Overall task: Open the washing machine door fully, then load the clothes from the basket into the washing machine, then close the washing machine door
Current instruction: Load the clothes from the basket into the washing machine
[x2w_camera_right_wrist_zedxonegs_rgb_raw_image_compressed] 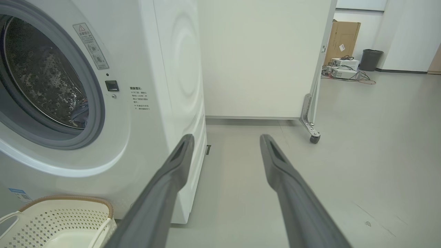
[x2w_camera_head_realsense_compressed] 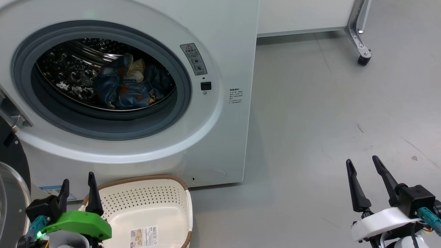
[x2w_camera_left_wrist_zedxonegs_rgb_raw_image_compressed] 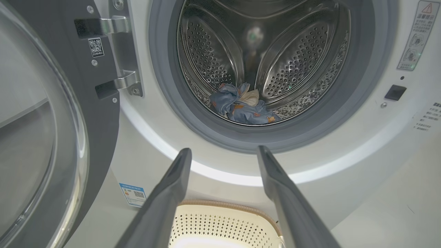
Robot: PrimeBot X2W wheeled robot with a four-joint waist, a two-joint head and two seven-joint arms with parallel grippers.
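Clothes (x2w_camera_head_realsense_compressed: pixel 127 86) lie in the washing machine (x2w_camera_head_realsense_compressed: pixel 220 51) — left pincer (x2w_camera_head_realsense_compressed: pixel 78 179) and right pincer (x2w_camera_head_realsense_compressed: pixel 361 160) released.

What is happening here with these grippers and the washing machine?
Two robot grippers are at the washing machine. The washing machine door stands open, the clothes lie in the drum, and the basket below looks empty. The left gripper and right gripper are open, holding nothing. Closing the door remains.
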